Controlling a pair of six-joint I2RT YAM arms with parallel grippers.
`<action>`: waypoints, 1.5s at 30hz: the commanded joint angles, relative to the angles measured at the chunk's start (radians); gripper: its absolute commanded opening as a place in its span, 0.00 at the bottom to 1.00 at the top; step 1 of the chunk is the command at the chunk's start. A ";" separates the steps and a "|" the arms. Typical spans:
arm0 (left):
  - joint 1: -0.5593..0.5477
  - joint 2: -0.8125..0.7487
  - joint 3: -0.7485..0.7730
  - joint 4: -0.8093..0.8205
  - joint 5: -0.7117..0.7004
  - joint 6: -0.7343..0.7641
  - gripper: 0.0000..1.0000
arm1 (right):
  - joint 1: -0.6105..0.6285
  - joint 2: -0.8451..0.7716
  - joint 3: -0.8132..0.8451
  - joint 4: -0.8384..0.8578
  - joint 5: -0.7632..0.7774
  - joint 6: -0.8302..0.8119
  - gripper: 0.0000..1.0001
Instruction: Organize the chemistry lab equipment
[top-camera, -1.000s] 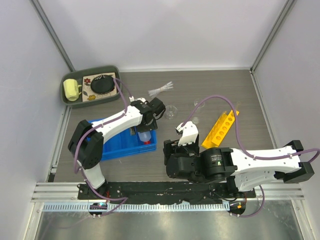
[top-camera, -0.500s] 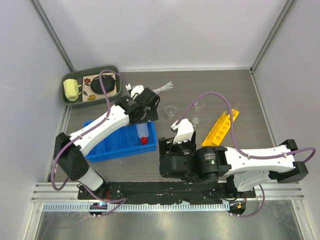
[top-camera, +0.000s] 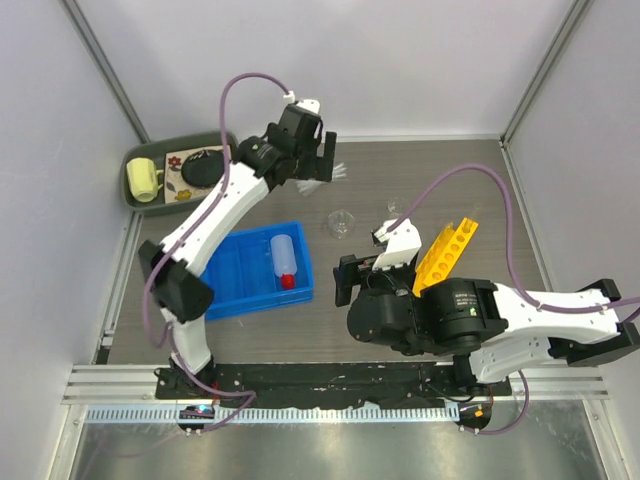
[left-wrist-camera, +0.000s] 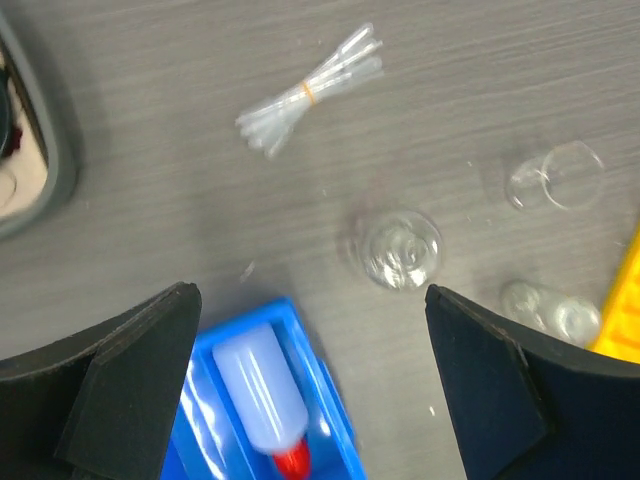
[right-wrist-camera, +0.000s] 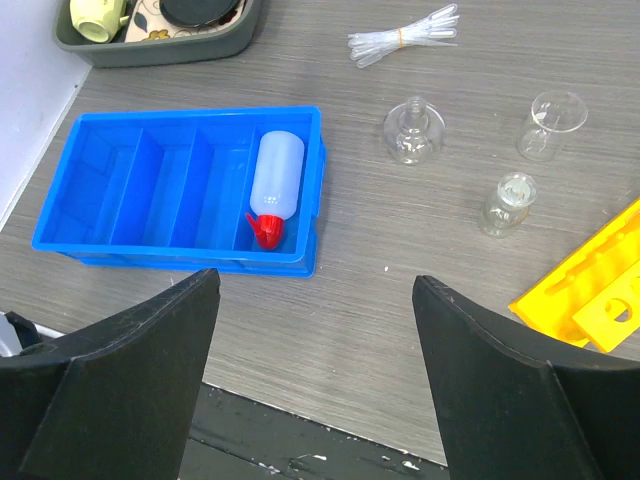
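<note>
Chemistry lab equipment is partly sorted. The ribbed blue plastic bin (right-wrist-camera: 120, 190) holds the first item; the long holed yellow rack (right-wrist-camera: 590, 285) lies loose on the grained table (right-wrist-camera: 380, 300). Having left the white red-capped squeeze bottle (right-wrist-camera: 273, 180) binned, the left pincer (left-wrist-camera: 307, 291) has lifted, spread empty; the right pincer (right-wrist-camera: 312, 280) gapes too. Smooth glass beakers (right-wrist-camera: 413, 130) and banded clear pipettes (left-wrist-camera: 310, 92) wait.

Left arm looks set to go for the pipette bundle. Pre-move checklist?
1. left end effector open and empty: ok.
2. pipette bundle banded, lying apart from the nearest flask: ok.
3. Bundle centred in that end effector's gap: not ok, it sits well ahead of it in the wrist view.
4. squeeze bottle inside the blue bin, end compartment: ok.
5. Free compartment for the bundle: ok, three show bare.
6. right end effector open, away from the bundle: ok.
</note>
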 joint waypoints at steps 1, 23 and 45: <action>0.104 0.232 0.215 0.027 0.171 0.213 1.00 | -0.001 0.028 0.051 -0.047 0.037 -0.020 0.84; 0.197 0.695 0.487 0.154 0.411 0.583 1.00 | -0.119 0.039 -0.162 0.289 -0.256 -0.190 0.85; 0.209 0.836 0.495 0.167 0.452 0.681 1.00 | -0.216 0.017 -0.226 0.376 -0.356 -0.233 0.85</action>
